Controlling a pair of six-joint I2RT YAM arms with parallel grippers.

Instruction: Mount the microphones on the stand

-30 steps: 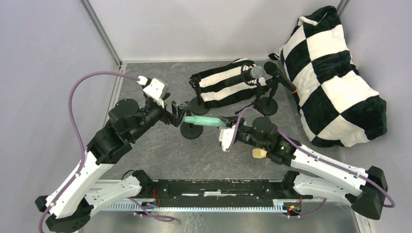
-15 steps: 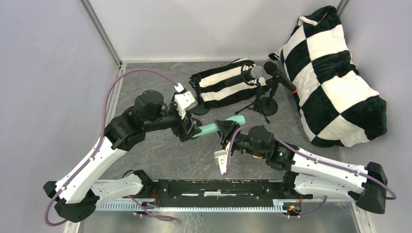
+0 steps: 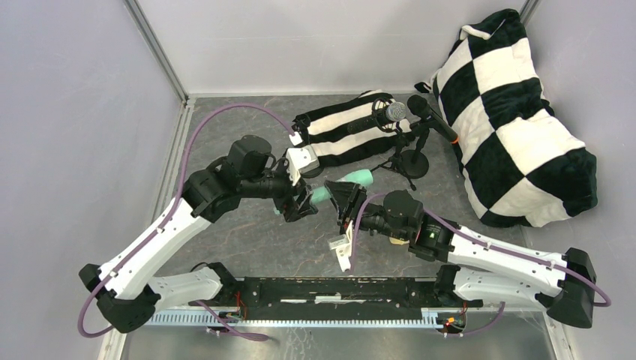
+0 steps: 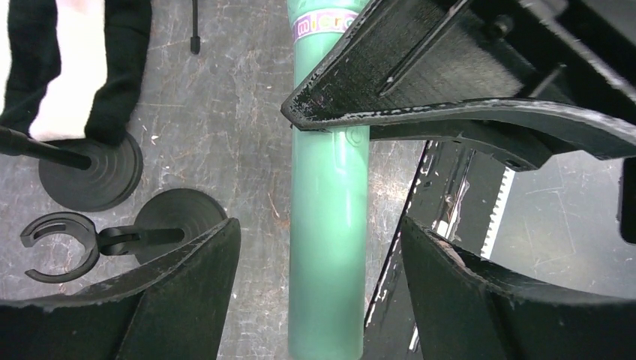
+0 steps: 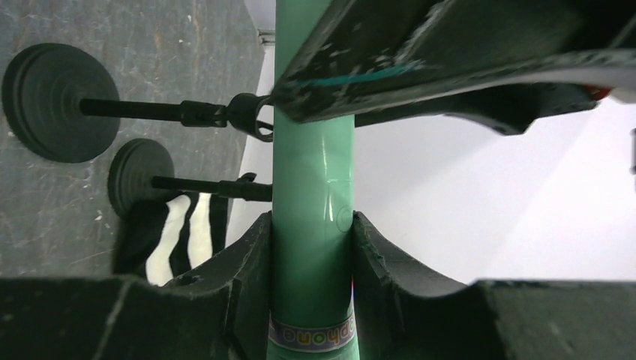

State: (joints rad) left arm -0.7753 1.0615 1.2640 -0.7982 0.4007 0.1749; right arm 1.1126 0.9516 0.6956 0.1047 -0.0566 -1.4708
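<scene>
My right gripper (image 3: pixel 341 196) is shut on the mint green microphone (image 3: pixel 355 179) and holds it above the table; the right wrist view shows both pads pressed on its body (image 5: pixel 311 180) just above its printed band. My left gripper (image 3: pixel 298 204) is open and straddles the handle end (image 4: pixel 330 225) without touching it. Two empty stands with round bases (image 4: pixel 90 176) and one open clip (image 4: pixel 60 244) sit beside it. The silver-mesh microphone (image 3: pixel 394 112) and the black microphone with orange ring (image 3: pixel 433 118) sit on stands at the back. The cream-yellow microphone is mostly hidden under my right wrist.
A striped pillow (image 3: pixel 341 133) lies behind the stands. A large checkered pillow (image 3: pixel 517 120) fills the back right. A small tripod stand (image 3: pixel 401 161) stands just behind the held microphone. Frame posts and grey walls bound the table.
My right gripper has lifted the green microphone and tilted it up to the right. My left arm has swung right and its open gripper now sits around the handle end.
</scene>
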